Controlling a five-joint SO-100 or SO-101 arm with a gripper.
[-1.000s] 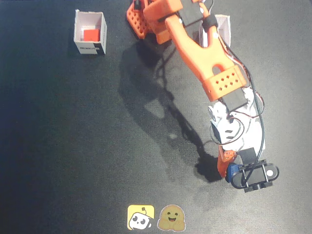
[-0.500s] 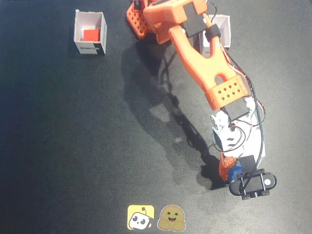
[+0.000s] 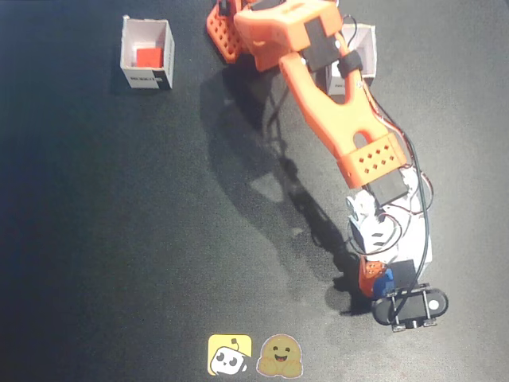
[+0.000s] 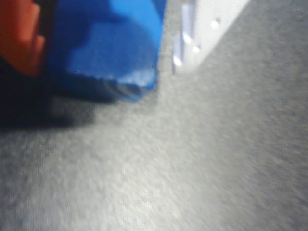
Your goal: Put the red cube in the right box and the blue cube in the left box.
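- Down at the lower right of the fixed view, the hand is closed around the blue cube, low over the dark worktop.
- Up close, the wrist view shows the cube between an orange finger and a white one.
- Red cube already sits in one white box.
- Judged next: carry blue to the other box (half hidden behind the arm), then release.
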